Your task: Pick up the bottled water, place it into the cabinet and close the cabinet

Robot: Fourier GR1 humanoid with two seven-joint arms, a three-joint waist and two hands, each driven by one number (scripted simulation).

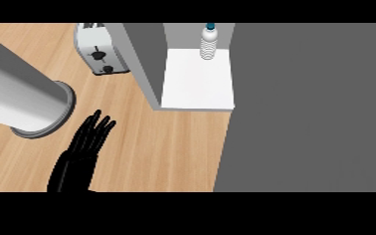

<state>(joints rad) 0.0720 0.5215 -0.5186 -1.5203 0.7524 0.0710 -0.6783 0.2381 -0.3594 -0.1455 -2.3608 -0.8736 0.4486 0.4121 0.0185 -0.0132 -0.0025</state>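
The view holds one bottled water [209,44] standing inside one open cabinet [197,87], one toaster [99,54] and one large grey cylinder [29,102] on the one wooden counter [161,149], and one black hand [82,152].

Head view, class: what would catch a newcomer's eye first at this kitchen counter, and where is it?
A bottled water stands upright at the back of the open cabinet's white shelf, upper middle. A large grey panel fills the right side. At lower left the left hand rests open, fingers straight, beside a metal cylinder, with a toaster behind.
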